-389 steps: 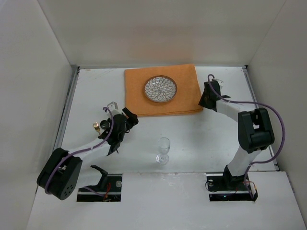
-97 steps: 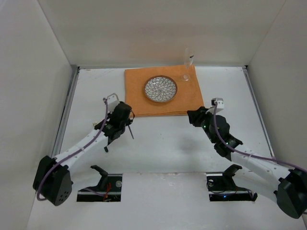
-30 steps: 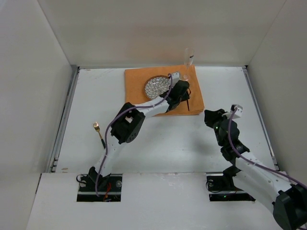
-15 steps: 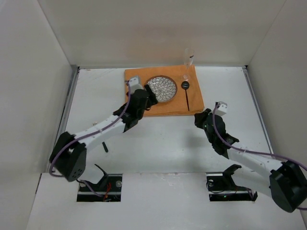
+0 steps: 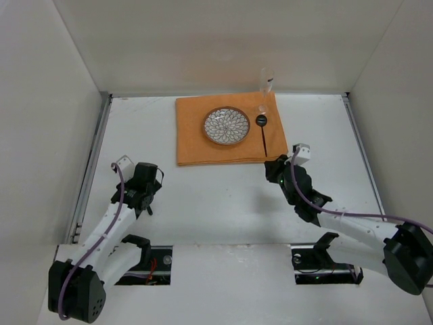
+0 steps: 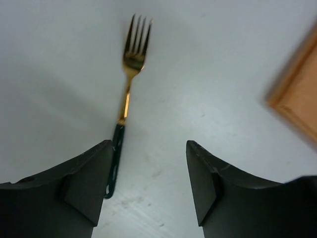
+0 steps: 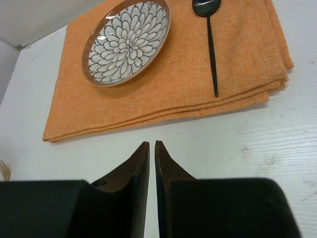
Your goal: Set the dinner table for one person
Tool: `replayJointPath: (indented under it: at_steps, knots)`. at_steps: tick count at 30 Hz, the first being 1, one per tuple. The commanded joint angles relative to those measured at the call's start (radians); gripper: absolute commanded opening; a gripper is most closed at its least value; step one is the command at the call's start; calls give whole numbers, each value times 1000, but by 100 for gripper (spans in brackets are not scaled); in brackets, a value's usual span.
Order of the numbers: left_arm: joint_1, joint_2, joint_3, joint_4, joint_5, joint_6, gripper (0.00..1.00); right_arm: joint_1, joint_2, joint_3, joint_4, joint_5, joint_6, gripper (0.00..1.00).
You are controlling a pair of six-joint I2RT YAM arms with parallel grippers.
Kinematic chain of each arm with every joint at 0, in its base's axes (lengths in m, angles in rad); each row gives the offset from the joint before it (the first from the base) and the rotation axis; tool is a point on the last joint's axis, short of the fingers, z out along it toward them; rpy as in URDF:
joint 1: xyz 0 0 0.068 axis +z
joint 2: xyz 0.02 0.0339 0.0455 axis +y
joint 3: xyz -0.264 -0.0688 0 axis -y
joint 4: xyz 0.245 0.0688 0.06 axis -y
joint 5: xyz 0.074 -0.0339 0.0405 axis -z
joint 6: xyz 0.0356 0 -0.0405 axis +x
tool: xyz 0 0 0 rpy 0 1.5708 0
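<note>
Our left gripper [image 6: 148,166] hangs w/ jaws apart & empty, just above the dark-handled gold metal fork [image 6: 130,69]. The fork lies on the big flat white dinner table [image 5: 223,196], left of the orange cloth mat [image 5: 193,145]. So it's the fork step, we think. Our right gripper [image 7: 148,151] has jaws together, empty, near the mat's front. Round flower-pattern plate [image 5: 226,126], thin black spoon [image 5: 262,132] & clear glass [image 5: 265,84] are on the mat. Next we'd drop, pinch the handle, bring it by the plate.

Bright even light, soft shadows on the dinner table [image 5: 223,196], left wrist view blurred, right wrist view sharper.
</note>
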Motion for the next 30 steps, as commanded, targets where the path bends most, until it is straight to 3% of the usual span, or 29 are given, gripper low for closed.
replayJointPath:
  at_steps: [1,8,20,30]
  knots:
    - [16,-24,-25,-168,45,-60,56,21,-8,34,64,7,-25,15]
    - [31,-9,-52,-187,33,-89,43,1,8,38,38,-22,-30,15]
    - [37,51,-103,-61,105,-98,40,1,-12,34,42,-42,-60,22]
    - [95,126,-146,-22,153,-128,30,-38,-57,9,41,-42,-62,25]
